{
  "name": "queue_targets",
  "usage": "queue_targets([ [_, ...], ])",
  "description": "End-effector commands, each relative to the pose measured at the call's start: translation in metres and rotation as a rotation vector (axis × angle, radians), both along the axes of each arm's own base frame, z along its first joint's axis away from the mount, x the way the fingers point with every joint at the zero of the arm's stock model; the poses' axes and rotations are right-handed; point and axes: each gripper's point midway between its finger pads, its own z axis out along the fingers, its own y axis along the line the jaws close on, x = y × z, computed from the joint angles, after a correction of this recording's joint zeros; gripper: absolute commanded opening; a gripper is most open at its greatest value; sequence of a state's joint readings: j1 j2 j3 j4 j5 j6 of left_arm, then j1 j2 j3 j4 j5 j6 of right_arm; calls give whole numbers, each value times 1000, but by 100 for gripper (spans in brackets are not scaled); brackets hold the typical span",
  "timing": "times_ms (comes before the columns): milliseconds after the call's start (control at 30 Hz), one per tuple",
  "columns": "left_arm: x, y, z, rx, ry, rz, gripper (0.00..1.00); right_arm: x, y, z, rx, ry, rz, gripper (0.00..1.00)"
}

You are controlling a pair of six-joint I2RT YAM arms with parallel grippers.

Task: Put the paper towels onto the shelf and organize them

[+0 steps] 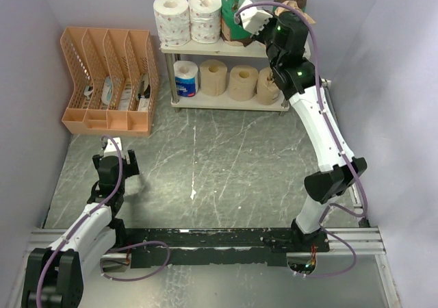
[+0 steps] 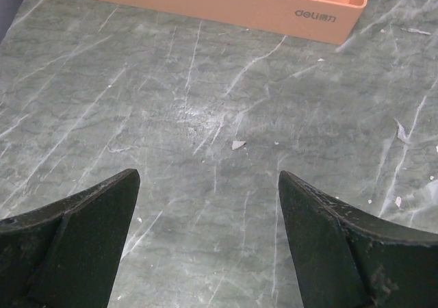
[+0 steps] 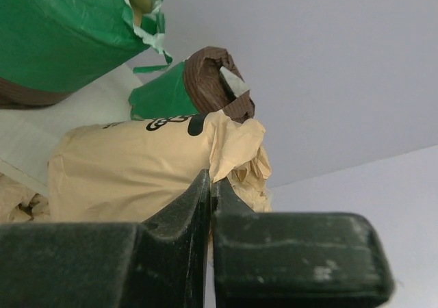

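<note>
Paper towels (image 1: 206, 18) fill both tiers of the shelf (image 1: 198, 48), white patterned and green rolls above, a blue-wrapped and tan ones below. At the top tier's right end a brown-paper wrapped roll (image 3: 130, 174) stands upright beside a green wrapped roll (image 3: 61, 34). The right tool (image 3: 210, 183) is closed with its tips at the wrapper's crumpled end, though whether paper is nipped cannot be told. The left tool (image 2: 209, 176) hangs open over the bare tabletop (image 1: 226, 164) near the orange file organizer (image 1: 109, 82). Placing looks nearly done; next, likely, this last roll needs squaring and the arm lifting away without dragging its neighbours.
</note>
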State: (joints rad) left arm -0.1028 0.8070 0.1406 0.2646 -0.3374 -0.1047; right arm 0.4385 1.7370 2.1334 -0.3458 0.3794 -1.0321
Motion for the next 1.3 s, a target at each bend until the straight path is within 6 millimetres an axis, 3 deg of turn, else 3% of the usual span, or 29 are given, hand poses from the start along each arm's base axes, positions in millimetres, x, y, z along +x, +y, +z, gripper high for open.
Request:
queue_targets([
  [0,4,0,7,10,-31,5,94,2,-15,38,15,-115,11,0],
  [300,4,1,6,11,-28,12,94,33,-12,19,-6,-98,12,0],
  [633,4,2,6,11,-28,18,94,63,-11,-21,-73,-61,-26,0],
  [800,4,1,6,12,-27,17,94,67,-14,-19,-57,-90,-44,0],
  [867,4,1,6,10,-27,18,94,63,-14,-14,-20,-100,-42,28],
  [1000,4,2,6,11,-27,18,94,42,-6,8,46,-136,6,98],
  [1167,5,3,6,6,-27,21,94,-9,11,57,133,-240,79,100],
  [1267,5,4,6,2,-28,21,94,-53,17,81,248,-365,110,100],
])
